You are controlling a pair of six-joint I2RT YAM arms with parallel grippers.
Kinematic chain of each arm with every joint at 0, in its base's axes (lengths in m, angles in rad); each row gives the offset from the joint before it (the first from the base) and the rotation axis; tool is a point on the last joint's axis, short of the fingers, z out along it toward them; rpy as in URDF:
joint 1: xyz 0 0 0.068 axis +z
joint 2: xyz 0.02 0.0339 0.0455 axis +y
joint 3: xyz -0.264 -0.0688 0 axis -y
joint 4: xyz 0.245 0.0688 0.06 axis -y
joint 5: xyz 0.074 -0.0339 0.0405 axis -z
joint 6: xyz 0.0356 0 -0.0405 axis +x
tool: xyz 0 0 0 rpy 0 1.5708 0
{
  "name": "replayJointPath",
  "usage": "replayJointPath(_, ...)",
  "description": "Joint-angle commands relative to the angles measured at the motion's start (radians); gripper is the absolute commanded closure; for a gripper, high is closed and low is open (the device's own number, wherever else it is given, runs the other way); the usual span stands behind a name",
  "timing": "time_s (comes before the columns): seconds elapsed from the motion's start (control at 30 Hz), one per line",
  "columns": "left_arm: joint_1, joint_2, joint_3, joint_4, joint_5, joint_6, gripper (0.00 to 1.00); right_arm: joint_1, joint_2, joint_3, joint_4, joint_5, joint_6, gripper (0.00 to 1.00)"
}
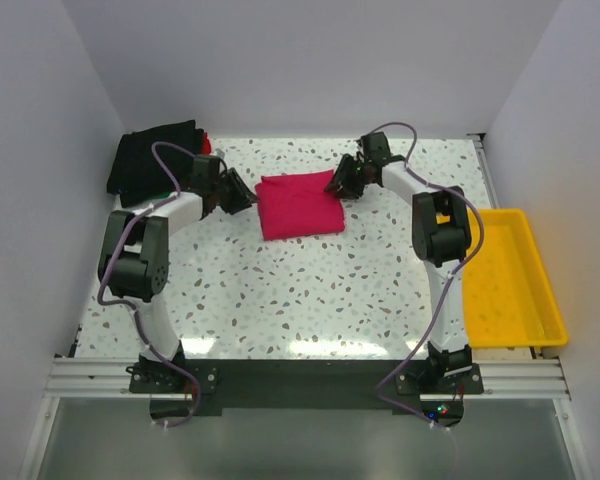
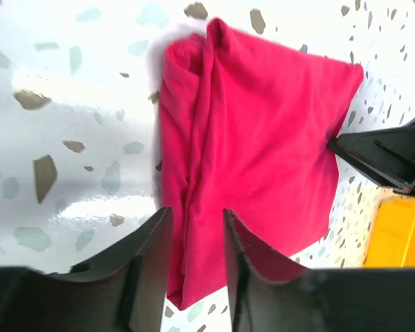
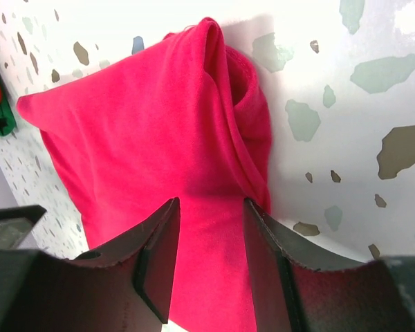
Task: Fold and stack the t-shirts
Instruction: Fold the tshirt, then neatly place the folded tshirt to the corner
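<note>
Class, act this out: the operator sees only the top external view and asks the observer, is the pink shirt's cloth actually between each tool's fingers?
Observer: In the left wrist view, no. The left tool hovers open above the edge of the pink shirt. The cloth is not clamped.
Operator: And the right side?
Observer: In the right wrist view, the right tool likewise has its fingers open over the pink cloth, beside a bunched fold.
</note>
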Motion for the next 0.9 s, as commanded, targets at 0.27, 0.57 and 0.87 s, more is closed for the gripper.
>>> replayJointPath(0.27,0.024,0.12,0.155,-0.057,0.13,0.146,0.35,-0.006,-0.149,0.076,-0.041,0.028,-0.052,0.41)
replayJointPath(0.57,0.007,0.2,0.2,-0.121,0.066,0.18,0.36,-0.006,-0.348,-0.136,0.027,0.067,-0.058,0.39)
replayJointPath(0.87,-0.073,0.278,0.275,-0.255,-0.139,0.206,0.45,0.003,-0.516,-0.352,0.111,0.079,-0.028,0.4)
